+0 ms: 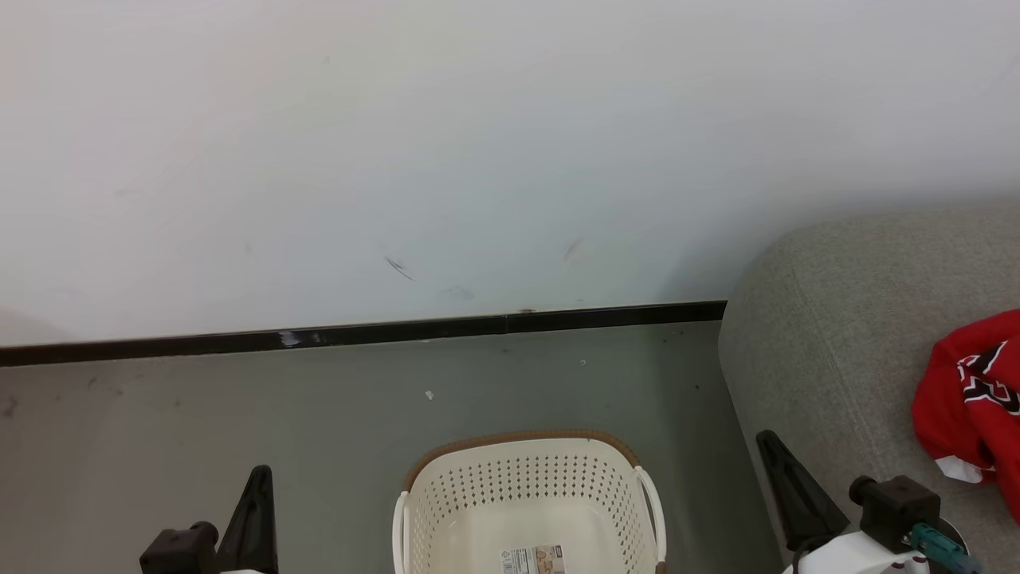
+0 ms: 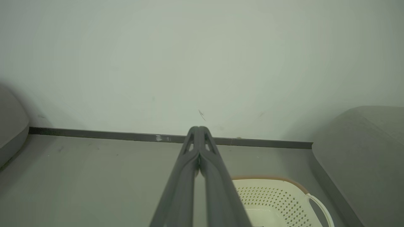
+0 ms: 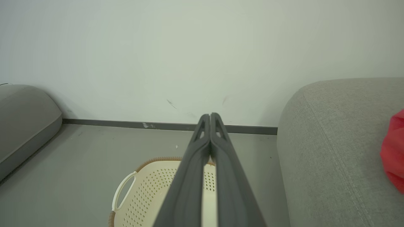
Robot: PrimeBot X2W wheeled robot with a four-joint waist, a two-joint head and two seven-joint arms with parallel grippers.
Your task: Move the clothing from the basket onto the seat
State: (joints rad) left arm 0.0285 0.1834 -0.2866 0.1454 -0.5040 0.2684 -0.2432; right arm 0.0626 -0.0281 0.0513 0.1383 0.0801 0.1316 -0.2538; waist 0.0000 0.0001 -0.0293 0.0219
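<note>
Both grippers are shut tight, fingers pressed together. The left gripper (image 1: pixel 259 478) is over the floor (image 1: pixel 319 414), left of the basket (image 1: pixel 526 478). The right gripper (image 1: pixel 766 437) is by the edge of the seat (image 1: pixel 837 335). The red clothing (image 1: pixel 968 399) lies on the seat, well apart from the basket. The basket sits on the floor, with a label (image 1: pixel 532 560) on its bottom.

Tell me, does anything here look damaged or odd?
Only small things: dark scuff marks on the white wall, a white chip in the black skirting board below, and a tiny white scrap on the floor beyond the basket. Nothing looks spilled or tipped.
</note>
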